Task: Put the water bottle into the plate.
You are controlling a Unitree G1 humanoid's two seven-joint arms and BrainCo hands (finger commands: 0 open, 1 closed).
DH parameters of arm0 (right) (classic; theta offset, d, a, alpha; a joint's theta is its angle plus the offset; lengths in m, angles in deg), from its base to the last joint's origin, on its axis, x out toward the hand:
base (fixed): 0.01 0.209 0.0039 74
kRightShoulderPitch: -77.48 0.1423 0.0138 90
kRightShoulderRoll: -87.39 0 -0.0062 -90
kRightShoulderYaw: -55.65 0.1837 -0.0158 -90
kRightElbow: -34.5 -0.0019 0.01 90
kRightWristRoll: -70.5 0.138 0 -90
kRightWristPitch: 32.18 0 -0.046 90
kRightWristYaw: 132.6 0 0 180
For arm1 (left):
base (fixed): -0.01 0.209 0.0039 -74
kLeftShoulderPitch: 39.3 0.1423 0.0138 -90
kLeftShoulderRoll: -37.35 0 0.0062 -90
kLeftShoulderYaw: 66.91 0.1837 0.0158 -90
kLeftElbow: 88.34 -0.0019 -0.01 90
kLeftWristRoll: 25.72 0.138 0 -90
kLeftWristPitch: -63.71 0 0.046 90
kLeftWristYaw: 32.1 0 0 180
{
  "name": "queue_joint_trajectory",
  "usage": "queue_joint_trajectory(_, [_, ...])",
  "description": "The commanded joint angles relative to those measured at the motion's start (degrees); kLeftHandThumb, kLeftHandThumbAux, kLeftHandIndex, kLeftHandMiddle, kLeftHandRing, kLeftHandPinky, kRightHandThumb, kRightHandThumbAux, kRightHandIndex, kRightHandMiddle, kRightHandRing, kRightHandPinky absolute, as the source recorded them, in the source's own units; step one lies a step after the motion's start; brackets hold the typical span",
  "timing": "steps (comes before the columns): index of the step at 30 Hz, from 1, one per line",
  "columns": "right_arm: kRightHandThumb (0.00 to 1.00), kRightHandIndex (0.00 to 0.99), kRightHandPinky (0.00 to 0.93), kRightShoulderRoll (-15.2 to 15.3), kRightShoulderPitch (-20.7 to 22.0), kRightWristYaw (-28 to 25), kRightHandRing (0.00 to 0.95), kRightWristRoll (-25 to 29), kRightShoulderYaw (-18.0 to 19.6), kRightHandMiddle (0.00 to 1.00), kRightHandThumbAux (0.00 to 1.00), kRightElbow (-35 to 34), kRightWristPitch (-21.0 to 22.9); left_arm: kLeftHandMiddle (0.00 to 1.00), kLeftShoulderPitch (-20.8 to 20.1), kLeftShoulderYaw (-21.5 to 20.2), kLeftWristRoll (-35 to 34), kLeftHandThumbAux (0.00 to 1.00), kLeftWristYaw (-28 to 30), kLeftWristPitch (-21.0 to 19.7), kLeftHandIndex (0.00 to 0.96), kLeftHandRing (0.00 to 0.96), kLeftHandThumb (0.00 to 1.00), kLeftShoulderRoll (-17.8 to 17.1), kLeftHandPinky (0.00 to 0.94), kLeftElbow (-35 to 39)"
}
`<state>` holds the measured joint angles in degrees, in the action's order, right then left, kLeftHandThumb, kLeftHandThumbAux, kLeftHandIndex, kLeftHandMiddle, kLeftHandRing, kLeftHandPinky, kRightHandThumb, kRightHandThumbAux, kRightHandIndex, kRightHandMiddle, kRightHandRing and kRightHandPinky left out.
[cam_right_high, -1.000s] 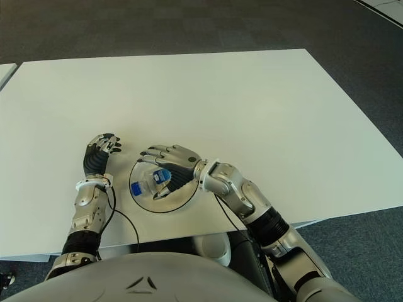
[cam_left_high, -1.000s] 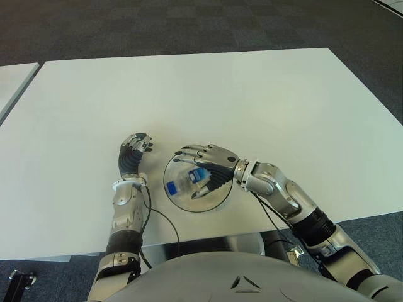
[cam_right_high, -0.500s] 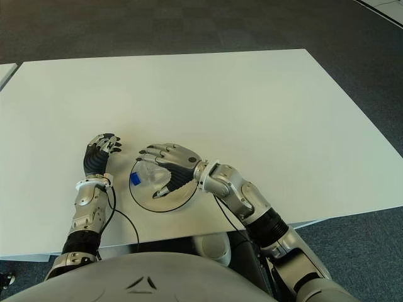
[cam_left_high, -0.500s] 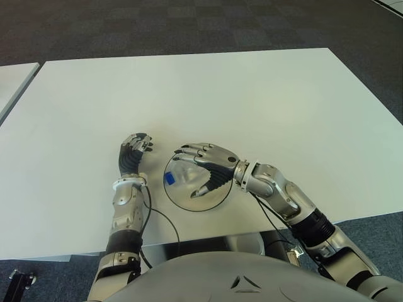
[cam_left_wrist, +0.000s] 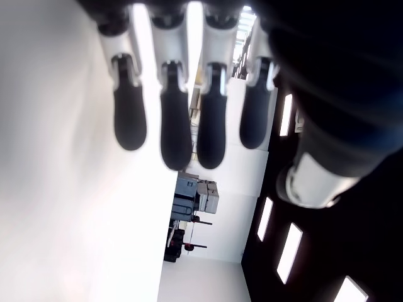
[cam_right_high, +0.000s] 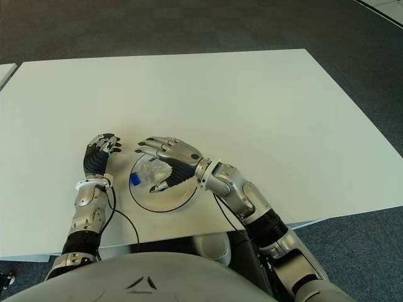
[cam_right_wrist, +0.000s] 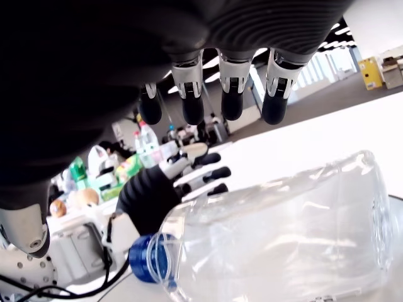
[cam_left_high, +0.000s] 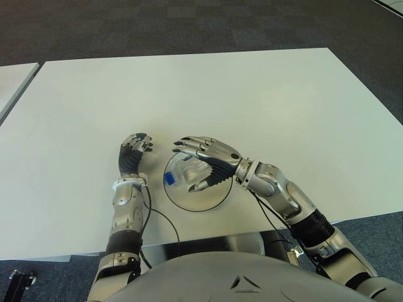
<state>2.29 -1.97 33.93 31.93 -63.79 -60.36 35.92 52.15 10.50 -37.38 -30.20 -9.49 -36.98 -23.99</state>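
bottle [cam_left_high: 182, 177] lies on its side inside the plate [cam_left_high: 211, 200], blue cap [cam_left_high: 169, 179] pointing toward the robot's left, base toward the right. its long axis runs roughly left to right across the dish, and the whole body shows within the rim. judged from this, placement looks done.

right hand [cam_left_high: 204, 160] sits directly over the bottle, palm down, fingers [cam_right_wrist: 192, 107] spread and extended beyond it. right wrist view shows clear air between the fingertips and the clear body; nothing is gripped. thumb shows at the near side of the bottle; contact cannot be confirmed from either eye view.

left hand [cam_left_high: 133, 153] shows just left of the plate on the table [cam_left_high: 283, 107], fingers partly curled, holding nothing. it is close to the cap end but plays no part.

the relation that matters: the bottle lies below and inside the right hand's open span. any withdrawal should, in my judgement, go upward, so that the thumb does not roll the bottle across the rim.
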Motion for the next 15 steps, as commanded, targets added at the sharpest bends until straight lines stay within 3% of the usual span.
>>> queue_joint_trajectory(1, [0.01, 0.0, 0.0, -1.58, -1.28, 3.3, 0.0, 2.34, 2.76, 0.0, 0.557, 1.47, 0.3, 0.475, 2.76, 0.01, 0.23, 0.674, -0.31, -2.81, 0.426, 0.525, 0.837, 0.69, 0.513, -2.33])
queue_joint_trajectory(6, [0.063, 0.0, 0.003, -3.46, -3.15, 6.69, 0.0, 6.84, 6.68, 0.0, 0.651, 2.01, 0.32, 0.473, 2.78, -0.2, -0.32, 0.674, -0.25, -3.41, 0.428, 0.525, 0.837, 0.87, 0.511, -2.05])
queue_joint_trajectory(15, [0.189, 0.0, 0.14, -7.54, -5.73, 12.04, 0.009, 14.94, 12.33, 0.0, 0.739, 3.32, -1.38, 0.472, 2.57, -0.24, -0.33, 0.674, 0.02, -2.81, 0.431, 0.53, 0.837, 0.81, 0.52, -2.52])
